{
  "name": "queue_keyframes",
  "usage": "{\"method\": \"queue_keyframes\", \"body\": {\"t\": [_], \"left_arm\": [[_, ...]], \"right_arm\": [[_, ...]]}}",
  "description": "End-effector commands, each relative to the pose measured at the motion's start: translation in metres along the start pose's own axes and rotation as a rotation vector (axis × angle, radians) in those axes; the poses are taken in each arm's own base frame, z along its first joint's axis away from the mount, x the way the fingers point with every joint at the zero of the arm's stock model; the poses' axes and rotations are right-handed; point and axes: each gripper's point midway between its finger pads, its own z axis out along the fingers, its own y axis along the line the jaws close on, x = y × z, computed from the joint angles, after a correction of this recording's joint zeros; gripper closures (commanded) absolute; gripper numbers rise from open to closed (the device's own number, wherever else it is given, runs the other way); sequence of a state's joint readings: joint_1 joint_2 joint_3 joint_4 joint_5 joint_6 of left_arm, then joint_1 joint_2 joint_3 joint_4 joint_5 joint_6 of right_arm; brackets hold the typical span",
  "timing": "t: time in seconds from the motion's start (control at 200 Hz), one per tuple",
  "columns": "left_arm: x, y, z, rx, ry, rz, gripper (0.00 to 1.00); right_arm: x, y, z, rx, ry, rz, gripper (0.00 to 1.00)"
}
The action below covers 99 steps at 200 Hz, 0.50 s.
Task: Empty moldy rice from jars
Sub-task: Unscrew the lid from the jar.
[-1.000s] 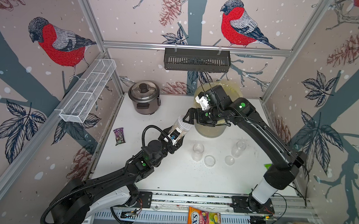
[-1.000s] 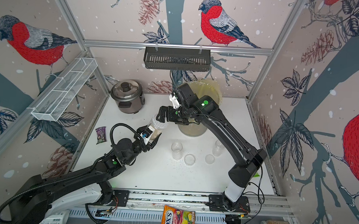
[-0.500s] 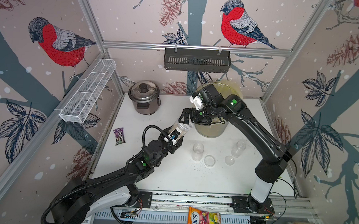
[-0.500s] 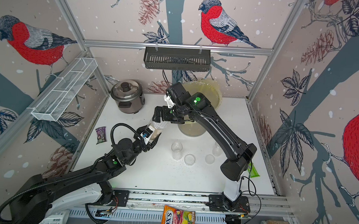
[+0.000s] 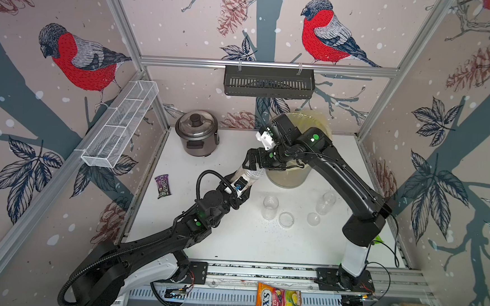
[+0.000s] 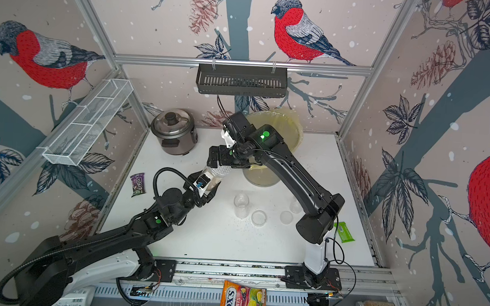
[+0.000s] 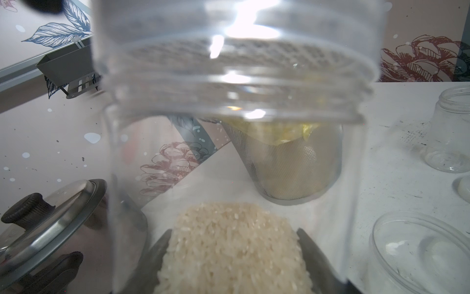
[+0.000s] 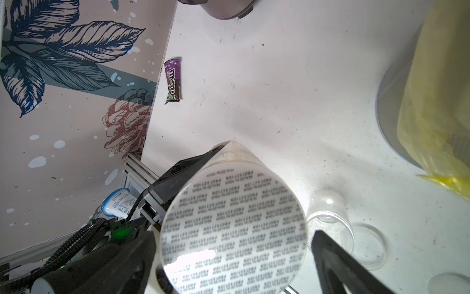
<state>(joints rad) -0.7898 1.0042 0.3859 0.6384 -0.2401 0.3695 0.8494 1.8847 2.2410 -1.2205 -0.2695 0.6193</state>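
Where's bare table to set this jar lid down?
Widest bare patch: front table between the rail and the empty jars. Another between candy packet and rice cooker. Crowded around the loose lids beside the bin.

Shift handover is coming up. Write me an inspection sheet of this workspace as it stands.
Surface: white table, small dark specks scattered.
Job's things: wide jar tilted in the air, silver lid on, moldy rice inside; two narrow jars standing open; two clear lids lying beside them; bin with yellow bag behind.
Clutter: rice cooker, purple candy packet, green packet.
Grippers: left gripper shut on the wide jar; right gripper open, fingers either side of the silver lid.
Cables: black hose looped at the left wrist.
Surroundings: bird-print walls, white wire basket, black hanging basket.
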Motion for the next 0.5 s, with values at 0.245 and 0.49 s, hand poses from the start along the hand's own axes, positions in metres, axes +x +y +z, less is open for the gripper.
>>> {"method": "queue_keyframes", "body": {"t": [0.245, 0.49], "left_arm": [[-0.0228, 0.0111, -0.0034, -0.044, -0.086, -0.01, 0.65], [-0.0207, 0.0087, -0.0024, -0.034, -0.08, -0.012, 0.65]], "right_arm": [[-0.0022, -0.0056, 0.0032, 0.006, 0.008, -0.022, 0.05], [0.0005, -0.0025, 0.0056, -0.009, 0.019, -0.027, 0.1]]}}
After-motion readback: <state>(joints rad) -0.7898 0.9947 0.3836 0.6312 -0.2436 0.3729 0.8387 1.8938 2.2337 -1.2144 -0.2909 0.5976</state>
